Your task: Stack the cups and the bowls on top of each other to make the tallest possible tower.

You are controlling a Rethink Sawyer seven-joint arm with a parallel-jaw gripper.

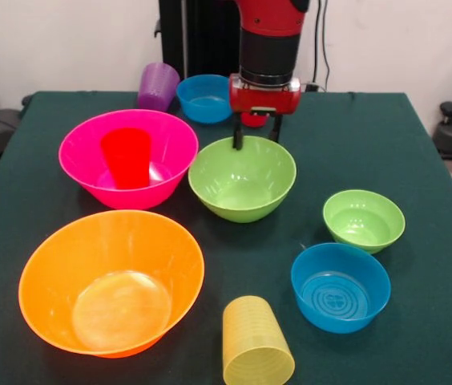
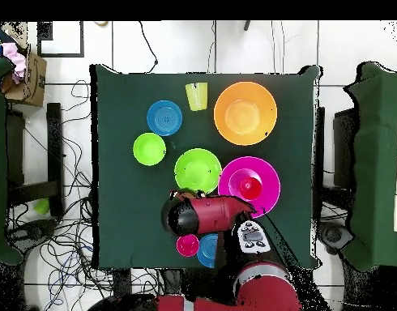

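Two end effector fingers seemingly straddle the medium green bowl's rim.

The big orange translucent plastic bowl is looking glossy and smooth; beside it, the yellow plastic cup is showing ribs; the dark green cloth table cover is looking matt.

The bright red cup stands upright inside the large hot pink bowl, which sits upright on the green cloth. Just beside it the medium lime green bowl sits upright and empty. The large orange bowl rests near the front edge, tilted slightly, with the ribbed yellow cup lying on its side just beside it. A small blue bowl and the small lime green bowl sit close together. At the far side, the purple cup stands inverted beside the second small blue bowl. The pinkish-red cup stands near that bowl.
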